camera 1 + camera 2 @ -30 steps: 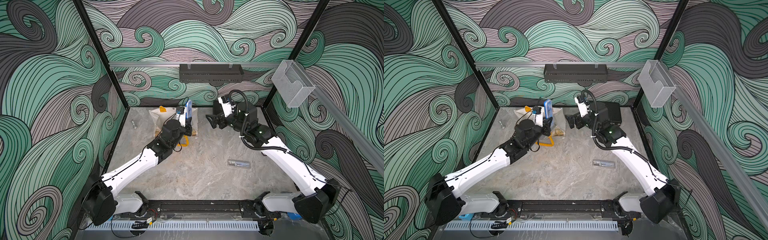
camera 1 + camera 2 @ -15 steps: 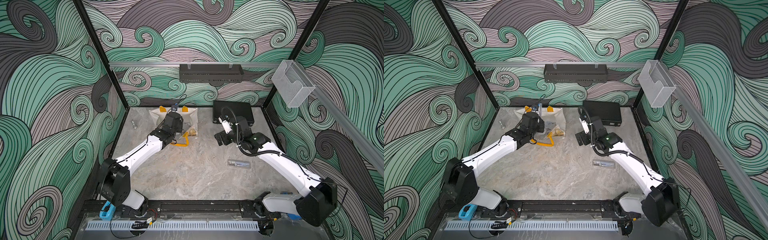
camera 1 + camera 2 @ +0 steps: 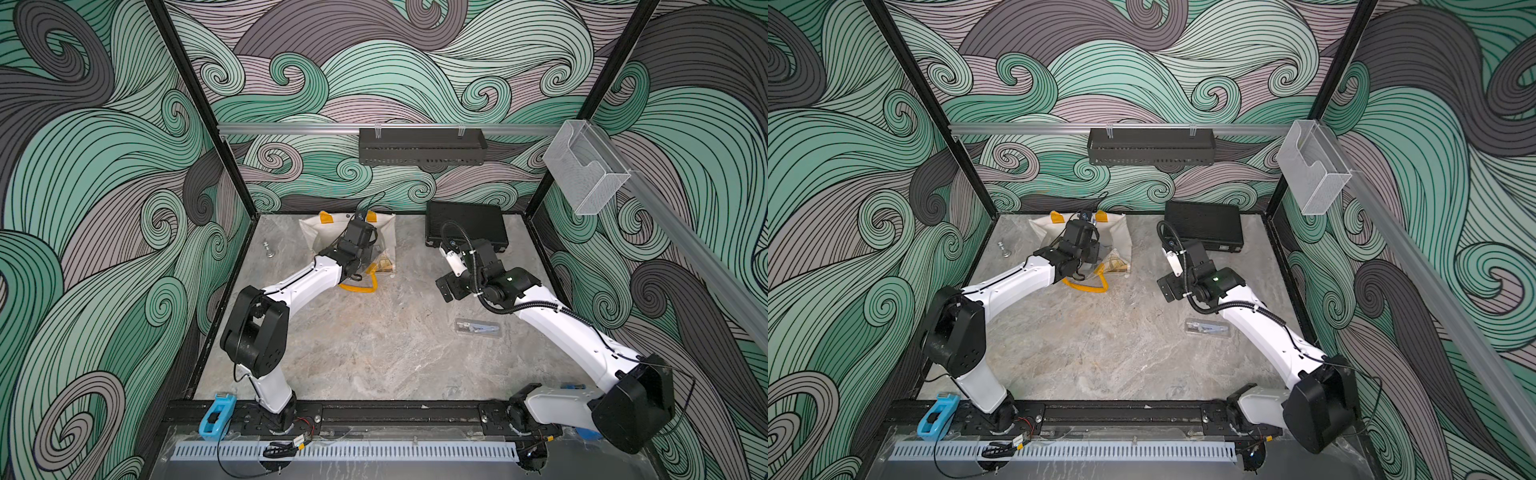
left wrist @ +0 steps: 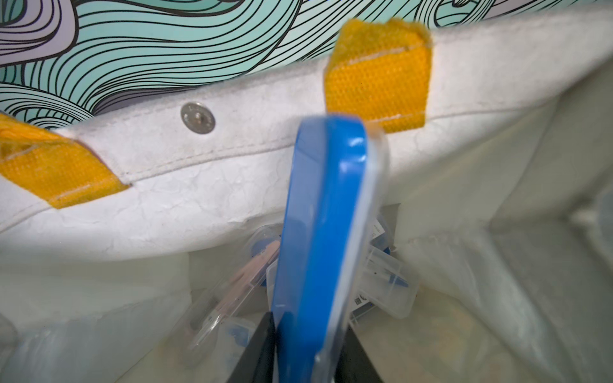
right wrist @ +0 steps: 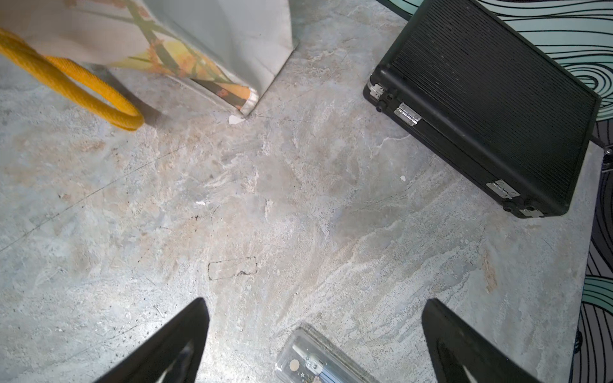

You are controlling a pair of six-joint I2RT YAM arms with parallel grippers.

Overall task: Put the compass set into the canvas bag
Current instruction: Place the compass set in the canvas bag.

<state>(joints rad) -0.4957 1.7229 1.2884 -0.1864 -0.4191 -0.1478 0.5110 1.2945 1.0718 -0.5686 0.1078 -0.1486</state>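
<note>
Blue compass set [image 4: 318, 248] is flanked by left claw [image 4: 308, 354] inside canvas bag [image 4: 232, 185], grip impossible to tell; right claw [image 5: 315, 301] is spread wide; if only half-released, the set could be dragged out.

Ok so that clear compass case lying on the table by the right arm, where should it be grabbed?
Across its two long edges near mid-length, coming straight down: the clear case lies flat, long and narrow, so only its short width likely fits the open right claw.
</note>
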